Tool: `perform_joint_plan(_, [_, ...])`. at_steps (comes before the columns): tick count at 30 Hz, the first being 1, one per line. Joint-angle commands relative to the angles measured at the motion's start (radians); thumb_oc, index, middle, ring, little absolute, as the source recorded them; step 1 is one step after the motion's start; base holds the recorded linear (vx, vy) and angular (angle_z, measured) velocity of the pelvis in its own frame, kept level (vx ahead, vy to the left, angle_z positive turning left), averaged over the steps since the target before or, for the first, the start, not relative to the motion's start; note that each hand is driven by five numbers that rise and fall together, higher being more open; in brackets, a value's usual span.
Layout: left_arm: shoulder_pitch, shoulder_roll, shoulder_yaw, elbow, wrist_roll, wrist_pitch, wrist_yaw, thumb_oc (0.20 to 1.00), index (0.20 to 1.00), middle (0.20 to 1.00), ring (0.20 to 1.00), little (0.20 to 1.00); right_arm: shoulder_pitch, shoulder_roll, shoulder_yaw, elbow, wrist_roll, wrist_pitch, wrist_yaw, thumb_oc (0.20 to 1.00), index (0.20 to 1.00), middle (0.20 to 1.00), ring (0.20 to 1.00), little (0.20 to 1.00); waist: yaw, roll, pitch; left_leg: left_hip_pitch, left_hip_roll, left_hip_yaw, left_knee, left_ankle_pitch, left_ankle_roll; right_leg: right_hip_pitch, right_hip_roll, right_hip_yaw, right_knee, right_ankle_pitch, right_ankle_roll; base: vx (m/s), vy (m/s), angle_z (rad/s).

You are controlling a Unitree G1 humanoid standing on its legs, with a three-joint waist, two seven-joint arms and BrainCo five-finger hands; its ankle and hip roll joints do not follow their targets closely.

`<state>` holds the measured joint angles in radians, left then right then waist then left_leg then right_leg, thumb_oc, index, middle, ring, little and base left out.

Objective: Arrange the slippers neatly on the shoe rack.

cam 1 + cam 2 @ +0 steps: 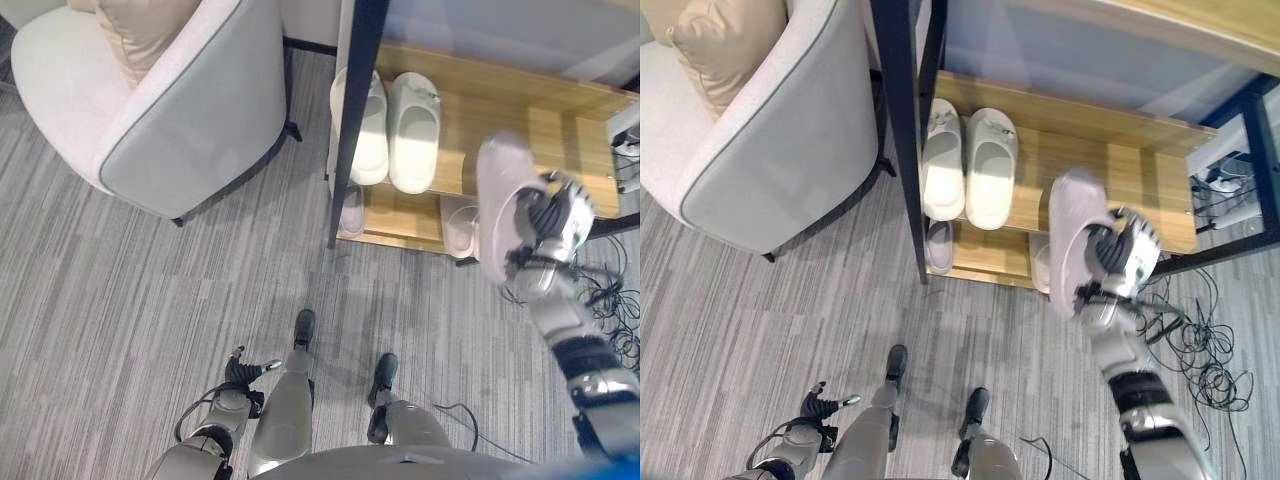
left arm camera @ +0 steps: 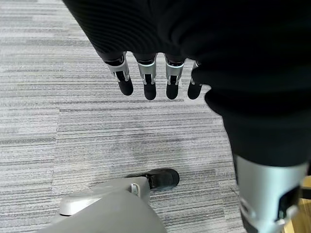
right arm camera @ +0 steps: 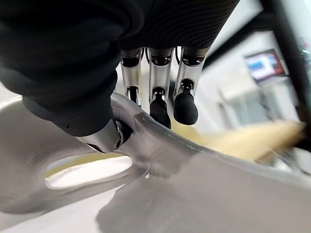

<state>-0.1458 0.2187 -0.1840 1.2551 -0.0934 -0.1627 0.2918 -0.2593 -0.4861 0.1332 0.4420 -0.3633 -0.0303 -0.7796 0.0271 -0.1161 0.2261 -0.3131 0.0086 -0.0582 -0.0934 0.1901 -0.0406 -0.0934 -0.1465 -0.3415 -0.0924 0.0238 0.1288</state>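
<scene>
shoe rack (image 1: 520, 120) | upper shelf: white slipper pair (image 1: 385, 125) | lower shelf: slippers (image 1: 460, 225)

I see a pale slipper (image 1: 1075, 240) pinched in my right hand (image 1: 1120, 255), held on edge in front of the shoe rack (image 1: 1140, 170); a white pair (image 1: 968, 165) sits shelved beyond.

Right hand (image 1: 1122, 258) raised, fingers curled; left hand (image 1: 243, 371) low, fingers relaxed.

No legible text, label, brand, number or sign is to be found on anything in these views. A small lit screen (image 3: 264, 66) is seen beyond the right hand (image 3: 97, 97), but nothing on it can be read.
</scene>
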Motion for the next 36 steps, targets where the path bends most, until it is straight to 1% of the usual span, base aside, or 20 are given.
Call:
perform_joint_plan(1, [0.016, -0.039, 0.039, 0.083, 0.041, 0.012, 0.017, 1.000, 1.000, 1.000, 1.000, 1.000, -0.046, -0.045, -0.021, -0.043, 0.020, -0.096, 0.017, 0.200, 0.200, 0.200, 0.200, 0.200, 0.004, -0.012, -0.023, 0.093, 0.028, 0.039, 0.006, -0.210, -0.003, -0.048, -0.046, 0.036, 0.097, -0.052, 0.041, 0.07, -0.003, -0.11])
perform_joint_plan(4, [0.075, -0.031, 0.078, 0.092, 0.055, 0.013, 0.014, 1.000, 1.000, 1.000, 1.000, 1.000, 0.098, 0.005, -0.015, -0.074, 0.032, -0.155, 0.046, 0.200, 0.200, 0.200, 0.200, 0.200, -0.004, -0.012, -0.043, 0.152, 0.029, 0.049, 0.009, -0.234, 0.006, -0.007, -0.042, 0.050, 0.094, -0.055, 0.045, 0.09, 0.032, -0.21])
perform_joint_plan(5, [0.077, -0.030, 0.078, 0.092, 0.055, 0.013, 0.014, 1.000, 1.000, 1.000, 1.000, 1.000, 0.100, 0.005, -0.015, -0.075, 0.032, -0.155, 0.046, 0.200, 0.200, 0.200, 0.200, 0.200, -0.003, -0.012, -0.043, 0.154, 0.029, 0.049, 0.009, -0.234, 0.006, -0.005, -0.042, 0.050, 0.094, -0.055, 0.045, 0.16, 0.140, -0.25])
perform_joint_plan(6, [0.111, -0.023, 0.099, 0.087, 0.045, 0.009, 0.012, 1.000, 1.000, 1.000, 1.000, 1.000, 0.183, 0.048, -0.006, -0.061, 0.078, -0.196, 0.079, 0.200, 0.200, 0.200, 0.200, 0.200, -0.010, -0.010, -0.054, 0.199, 0.025, 0.066, 0.048, -0.272, 0.020, 0.036, -0.046, 0.074, 0.105, -0.060, 0.052, 0.14, 0.144, -0.27])
perform_joint_plan(9, [0.125, -0.021, 0.104, 0.084, 0.039, 0.008, 0.009, 1.000, 1.000, 1.000, 1.000, 1.000, 0.223, 0.072, -0.013, -0.039, 0.125, -0.211, 0.104, 0.200, 0.200, 0.200, 0.200, 0.200, -0.014, -0.008, -0.056, 0.212, 0.017, 0.075, 0.087, -0.301, 0.030, 0.058, -0.055, 0.080, 0.122, -0.063, 0.055, 0.09, 0.126, -0.29])
perform_joint_plan(11, [0.140, -0.017, 0.108, 0.085, 0.035, 0.013, -0.005, 1.000, 1.000, 1.000, 1.000, 1.000, 0.294, 0.128, -0.024, 0.010, 0.236, -0.236, 0.180, 0.200, 0.200, 0.200, 0.200, 0.200, -0.028, 0.013, -0.063, 0.240, 0.000, 0.084, 0.136, -0.345, 0.057, 0.066, -0.084, 0.081, 0.235, -0.075, 0.070, 0.12, 0.284, -0.21])
perform_joint_plan(13, [0.151, -0.014, 0.120, 0.090, 0.032, 0.017, -0.007, 1.000, 1.000, 1.000, 1.000, 1.000, 0.299, 0.137, -0.026, 0.024, 0.260, -0.237, 0.205, 0.200, 0.200, 0.200, 0.200, 0.200, -0.037, 0.032, -0.054, 0.266, -0.007, 0.097, 0.144, -0.362, 0.078, 0.020, -0.118, 0.076, 0.377, -0.035, 0.090, 0.06, 0.248, -0.15])
perform_joint_plan(14, [0.160, -0.010, 0.118, 0.086, 0.038, 0.014, -0.005, 1.000, 1.000, 1.000, 1.000, 1.000, 0.304, 0.147, -0.022, 0.035, 0.271, -0.239, 0.218, 0.200, 0.200, 0.200, 0.200, 0.200, -0.046, 0.052, -0.039, 0.293, 0.000, 0.099, 0.140, -0.367, 0.088, -0.036, -0.121, 0.092, 0.499, -0.020, 0.094, 0.06, 0.193, -0.21])
perform_joint_plan(15, [0.160, -0.012, 0.121, 0.084, 0.036, 0.013, -0.003, 1.000, 1.000, 1.000, 1.000, 1.000, 0.307, 0.147, -0.019, 0.034, 0.273, -0.239, 0.225, 0.200, 0.200, 0.200, 0.200, 0.200, -0.053, 0.058, -0.029, 0.315, 0.003, 0.098, 0.131, -0.370, 0.085, -0.066, -0.116, 0.106, 0.512, -0.030, 0.086, 0.06, 0.118, -0.24])
perform_joint_plan(16, [0.162, -0.011, 0.126, 0.085, 0.034, 0.009, 0.003, 1.000, 1.000, 1.000, 1.000, 1.000, 0.305, 0.143, -0.016, 0.034, 0.272, -0.239, 0.227, 0.200, 0.200, 0.200, 0.200, 0.200, -0.060, 0.061, -0.021, 0.334, 0.006, 0.094, 0.118, -0.371, 0.081, -0.085, -0.111, 0.109, 0.476, -0.044, 0.076, 0.07, 0.006, -0.15])
perform_joint_plan(18, [0.158, -0.004, 0.140, 0.087, 0.029, 0.001, 0.012, 1.000, 1.000, 1.000, 1.000, 1.000, 0.306, 0.134, -0.022, 0.034, 0.281, -0.239, 0.236, 0.200, 0.200, 0.200, 0.200, 0.200, -0.068, 0.058, -0.005, 0.353, 0.007, 0.090, 0.097, -0.373, 0.071, -0.106, -0.112, 0.107, 0.355, -0.032, 0.067, 0.10, -0.084, 0.10])
perform_joint_plan(19, [0.153, 0.000, 0.150, 0.088, 0.016, 0.001, 0.014, 1.000, 1.000, 1.000, 1.000, 1.000, 0.304, 0.131, -0.029, 0.037, 0.294, -0.238, 0.230, 0.200, 0.200, 0.200, 0.200, 0.200, -0.075, 0.049, 0.001, 0.350, 0.002, 0.070, 0.106, -0.376, 0.059, -0.117, -0.101, 0.153, 0.270, -0.024, 0.077, 0.11, -0.118, 0.30])
perform_joint_plan(20, [0.160, -0.002, 0.150, 0.086, 0.017, -0.001, 0.014, 1.000, 1.000, 1.000, 1.000, 1.000, 0.309, 0.125, -0.033, 0.037, 0.292, -0.237, 0.223, 0.200, 0.200, 0.200, 0.200, 0.200, -0.075, 0.044, 0.000, 0.349, -0.003, 0.064, 0.110, -0.383, 0.057, -0.097, -0.093, 0.173, 0.217, -0.017, 0.078, 0.13, -0.182, 0.32])
perform_joint_plan(23, [0.175, -0.008, 0.144, 0.085, 0.022, -0.008, 0.023, 1.000, 1.000, 1.000, 1.000, 1.000, 0.324, 0.111, -0.033, 0.062, 0.317, -0.258, 0.234, 0.200, 0.200, 0.200, 0.200, 0.200, -0.072, 0.032, -0.035, 0.332, 0.023, 0.040, 0.098, -0.362, 0.032, -0.063, -0.042, 0.184, 0.162, -0.020, 0.062, 0.08, -0.226, 0.80])
perform_joint_plan(26, [0.178, -0.013, 0.118, 0.077, 0.040, -0.010, 0.026, 1.000, 1.000, 1.000, 1.000, 1.000, 0.316, 0.105, -0.033, 0.077, 0.326, -0.269, 0.230, 0.200, 0.200, 0.200, 0.200, 0.200, -0.066, 0.033, -0.044, 0.314, 0.048, 0.023, 0.095, -0.347, 0.016, -0.059, -0.021, 0.166, 0.158, -0.042, 0.043, 0.02, -0.213, 0.35])
perform_joint_plan(30, [0.144, -0.009, 0.085, 0.045, 0.032, -0.017, 0.040, 1.000, 1.000, 1.000, 1.000, 1.000, 0.322, 0.099, -0.027, 0.074, 0.342, -0.287, 0.236, 0.200, 0.200, 0.200, 0.200, 0.200, -0.062, 0.040, -0.044, 0.290, 0.097, -0.012, 0.082, -0.313, -0.021, -0.056, 0.009, 0.105, 0.185, -0.099, 0.009, -0.03, -0.201, 0.25])
perform_joint_plan(32, [0.100, -0.013, 0.041, 0.016, 0.039, -0.023, 0.054, 1.000, 1.000, 1.000, 1.000, 1.000, 0.312, 0.098, -0.034, 0.069, 0.360, -0.301, 0.219, 0.200, 0.200, 0.200, 0.200, 0.200, -0.067, 0.045, -0.023, 0.204, 0.114, -0.015, 0.101, -0.275, -0.038, -0.071, -0.001, 0.038, 0.207, -0.125, -0.012, -0.20, -0.196, 0.69])
perform_joint_plan(33, [0.092, -0.013, 0.029, 0.008, 0.051, -0.024, 0.062, 1.000, 1.000, 1.000, 1.000, 1.000, 0.319, 0.092, -0.037, 0.053, 0.361, -0.298, 0.222, 0.200, 0.200, 0.200, 0.200, 0.200, -0.075, 0.047, -0.024, 0.165, 0.118, 0.015, 0.127, -0.268, -0.039, -0.074, -0.013, 0.005, 0.209, -0.128, -0.017, -0.18, -0.168, 1.18])
perform_joint_plan(35, [0.050, -0.008, 0.003, -0.021, 0.067, -0.023, 0.080, 1.000, 1.000, 1.000, 1.000, 1.000, 0.333, 0.076, -0.032, 0.016, 0.333, -0.287, 0.208, 0.200, 0.200, 0.200, 0.200, 0.200, -0.086, 0.045, 0.006, 0.063, 0.138, 0.140, 0.218, -0.237, -0.038, -0.068, -0.031, -0.047, 0.208, -0.140, -0.028, -0.21, -0.108, 1.77])
perform_joint_plan(36, [0.027, -0.002, 0.000, -0.031, 0.066, -0.022, 0.087, 1.000, 1.000, 1.000, 1.000, 1.000, 0.325, 0.069, -0.025, 0.012, 0.325, -0.280, 0.203, 0.200, 0.200, 0.200, 0.200, 0.200, -0.082, 0.044, 0.022, 0.011, 0.143, 0.175, 0.246, -0.219, -0.037, -0.077, -0.035, -0.061, 0.223, -0.142, -0.034, -0.15, -0.032, 1.28])
